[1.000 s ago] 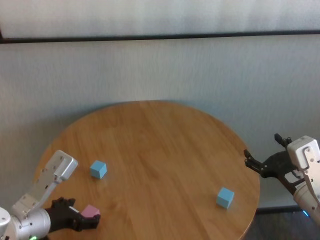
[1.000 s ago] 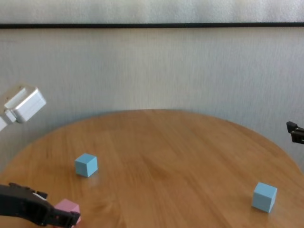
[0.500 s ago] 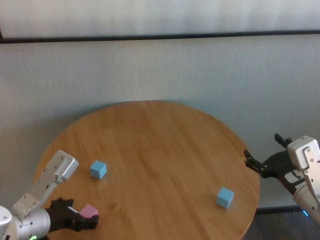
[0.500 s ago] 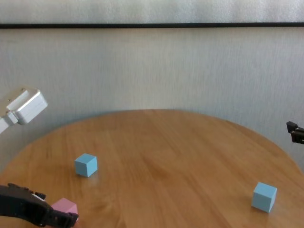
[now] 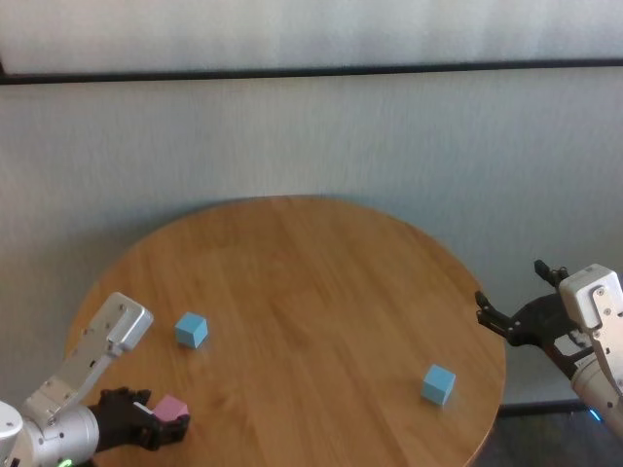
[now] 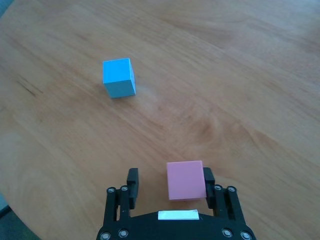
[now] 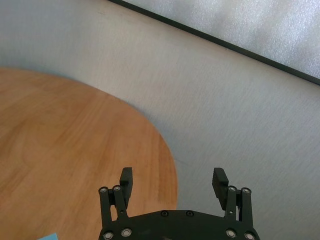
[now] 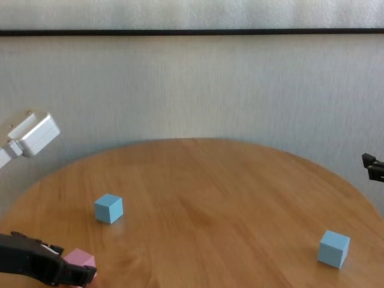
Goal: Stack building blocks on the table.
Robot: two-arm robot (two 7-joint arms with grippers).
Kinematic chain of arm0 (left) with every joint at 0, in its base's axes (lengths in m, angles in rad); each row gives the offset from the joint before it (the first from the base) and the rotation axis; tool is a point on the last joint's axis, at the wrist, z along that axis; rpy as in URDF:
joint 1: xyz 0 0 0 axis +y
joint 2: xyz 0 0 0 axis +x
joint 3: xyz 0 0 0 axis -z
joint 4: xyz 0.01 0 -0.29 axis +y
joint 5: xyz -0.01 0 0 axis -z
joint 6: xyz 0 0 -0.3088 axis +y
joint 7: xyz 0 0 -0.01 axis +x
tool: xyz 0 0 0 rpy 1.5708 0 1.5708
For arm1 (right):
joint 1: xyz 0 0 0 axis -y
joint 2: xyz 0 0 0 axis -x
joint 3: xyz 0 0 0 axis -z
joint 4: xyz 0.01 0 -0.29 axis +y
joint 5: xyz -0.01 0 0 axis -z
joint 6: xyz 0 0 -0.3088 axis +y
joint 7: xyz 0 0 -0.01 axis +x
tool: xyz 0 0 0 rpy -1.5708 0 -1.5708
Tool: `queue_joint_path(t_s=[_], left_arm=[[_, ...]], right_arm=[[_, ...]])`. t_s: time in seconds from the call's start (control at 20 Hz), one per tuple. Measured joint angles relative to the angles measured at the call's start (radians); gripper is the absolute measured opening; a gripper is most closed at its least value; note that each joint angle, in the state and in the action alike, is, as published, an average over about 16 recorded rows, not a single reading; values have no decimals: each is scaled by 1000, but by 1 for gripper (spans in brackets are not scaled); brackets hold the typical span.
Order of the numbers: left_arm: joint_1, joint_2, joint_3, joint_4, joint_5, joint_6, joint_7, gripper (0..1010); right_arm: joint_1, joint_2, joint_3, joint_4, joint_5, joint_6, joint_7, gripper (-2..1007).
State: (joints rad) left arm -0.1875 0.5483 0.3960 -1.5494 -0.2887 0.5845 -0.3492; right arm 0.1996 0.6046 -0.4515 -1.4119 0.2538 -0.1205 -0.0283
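Three cubes lie apart on the round worktop (image 5: 321, 292), none stacked yet. The left tool (image 6: 170, 184) straddles the pink cube (image 6: 185, 179): one finger touches it, the other stands clear, so no firm grasp yet. Next it must clench, lift, and carry pink onto the nearby blue cube (image 6: 118, 77). The right tool (image 7: 172, 182) hangs released off the worktop's edge, near the other blue cube (image 5: 438, 383).

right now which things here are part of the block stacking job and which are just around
Part of the job:
- pink block, between the left gripper fingers
- blue block on the left
- blue block on the right
- table

Just around:
- grey wall
- right gripper, open, parked past the table's right edge
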Motion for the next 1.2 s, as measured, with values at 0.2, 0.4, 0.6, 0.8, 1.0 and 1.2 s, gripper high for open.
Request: queue_joint_path(t_s=[0.2,0.4,0.6,0.8,1.0,1.2], left_arm=[[2,0,-1,-2,-1,-2,-2,691],[6,4,-3,-7,3,-12,-8,566],[10,10,-3,-17,11,-31,-21,470],[8,16,3,-29,25,-56,-42,412],[-3,18,17,-40,43,-85,-71,395],[-26,10,40,-42,62,-110,-97,394]], right_arm=[[0,0,0,0,0,0,0,1005],[0,0,0,0,0,0,0,1005],[0,0,0,0,0,0,0,1005],[0,0,0,0,0,0,0,1005],[0,0,0,0,0,0,0,1005],[0,0,0,0,0,0,0,1005]])
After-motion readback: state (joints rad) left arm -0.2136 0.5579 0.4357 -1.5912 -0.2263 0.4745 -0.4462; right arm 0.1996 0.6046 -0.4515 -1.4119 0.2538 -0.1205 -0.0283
